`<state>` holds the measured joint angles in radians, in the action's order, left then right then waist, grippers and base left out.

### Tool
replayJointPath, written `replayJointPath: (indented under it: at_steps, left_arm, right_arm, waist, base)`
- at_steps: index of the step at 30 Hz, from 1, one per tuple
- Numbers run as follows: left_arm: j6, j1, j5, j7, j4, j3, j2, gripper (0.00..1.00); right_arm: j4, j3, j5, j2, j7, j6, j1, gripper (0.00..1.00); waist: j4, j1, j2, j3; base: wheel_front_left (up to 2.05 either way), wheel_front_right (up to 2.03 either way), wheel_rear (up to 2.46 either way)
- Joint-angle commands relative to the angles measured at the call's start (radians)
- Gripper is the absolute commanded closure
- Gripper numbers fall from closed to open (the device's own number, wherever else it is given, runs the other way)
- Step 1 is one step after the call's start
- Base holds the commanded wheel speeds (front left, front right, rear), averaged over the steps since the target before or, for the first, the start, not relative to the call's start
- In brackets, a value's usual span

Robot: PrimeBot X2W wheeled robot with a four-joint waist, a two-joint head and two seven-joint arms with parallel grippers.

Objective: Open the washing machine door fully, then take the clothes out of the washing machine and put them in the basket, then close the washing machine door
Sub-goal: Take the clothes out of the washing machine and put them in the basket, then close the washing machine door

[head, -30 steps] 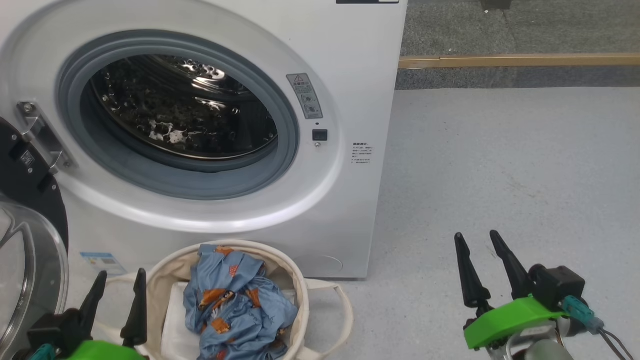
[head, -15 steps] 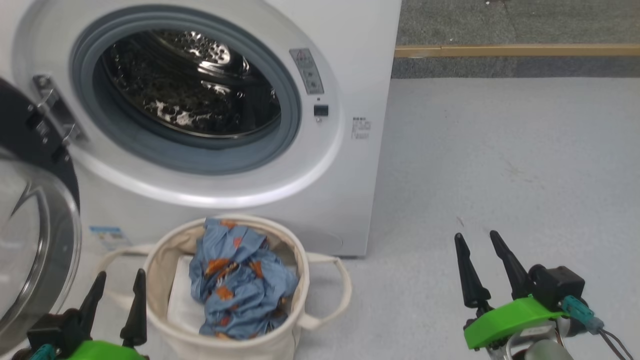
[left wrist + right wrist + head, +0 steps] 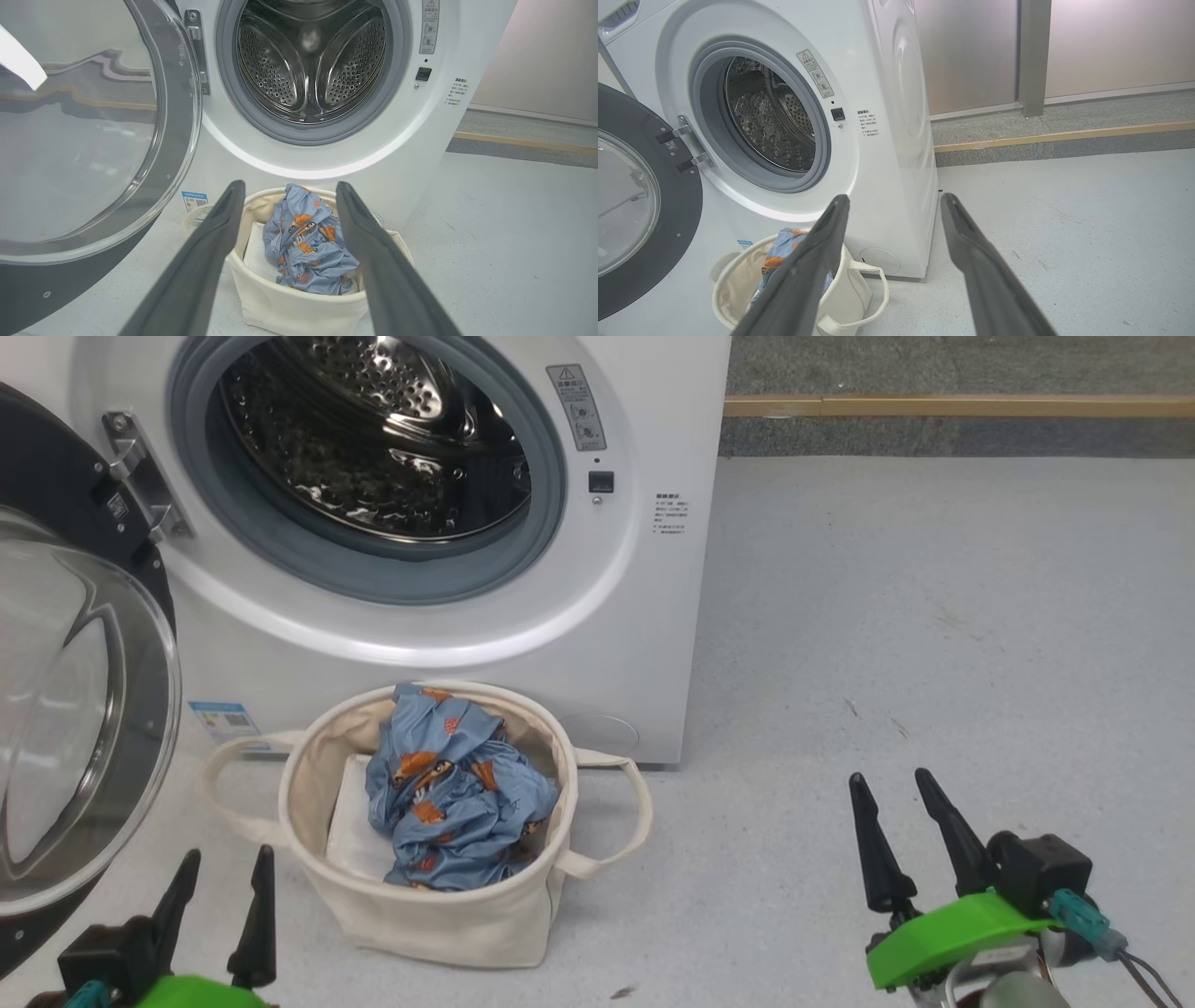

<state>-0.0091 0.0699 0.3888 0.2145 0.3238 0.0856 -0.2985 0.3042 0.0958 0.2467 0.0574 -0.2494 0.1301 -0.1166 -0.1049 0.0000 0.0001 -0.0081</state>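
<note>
The white washing machine stands ahead with its steel drum bare. Its door, black-rimmed with a clear glass bowl, hangs swung wide open on the left. On the floor in front stands the cream basket, and the blue clothes lie crumpled inside it. My left gripper is open and holds nothing, low and just left of the basket. My right gripper is open and holds nothing over the floor to the right.
A white sheet lies in the basket under the blue garment. Grey floor spreads to the right of the machine. A wooden strip and a raised step run along the back wall.
The head view has shifted: machine, door and basket now sit higher and farther off in the picture, as the camera moved. Both grippers keep their places in the picture and stay open.
</note>
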Motion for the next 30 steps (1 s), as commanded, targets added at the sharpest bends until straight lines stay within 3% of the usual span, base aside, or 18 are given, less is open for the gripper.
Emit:
replayJointPath:
  at_steps: [1,8,15,21,30]
  left_arm:
    - [0.007,0.049,-0.007,0.013,-0.027,-0.038,-0.032,0.00]
    - [0.012,0.047,0.000,0.016,-0.024,-0.039,-0.036,0.00]
    - [0.031,0.040,0.007,0.026,-0.041,-0.055,-0.037,0.00]
    - [0.066,0.040,0.014,0.032,-0.056,-0.085,-0.036,0.00]
    - [0.102,0.014,0.045,0.026,-0.094,-0.134,-0.045,0.00]
  right_arm:
    - [-0.029,0.024,-0.003,0.001,-0.012,0.001,-0.029,0.00]
    - [-0.030,0.023,-0.002,-0.001,-0.012,0.001,-0.028,0.00]
    - [-0.032,0.022,0.002,-0.002,-0.012,0.001,-0.020,0.00]
    - [-0.028,0.031,0.007,-0.003,-0.012,0.001,-0.019,0.00]
    - [-0.023,0.053,0.019,-0.005,-0.012,0.001,-0.021,0.00]
  waist:
    - [0.001,0.0000,-0.0001,0.000]
    - [0.008,0.0000,-0.0001,-0.001]
    - [0.062,0.0000,-0.0001,-0.002]
    - [0.153,0.0000,-0.0001,-0.002]
    - [0.348,0.0000,-0.0001,-0.005]
  base:
    - [-0.40,0.40,0.00]
    - [-0.06,0.06,0.00]
    - [0.00,0.00,0.00]
    - [0.00,0.00,0.00]
    - [0.00,0.00,0.00]
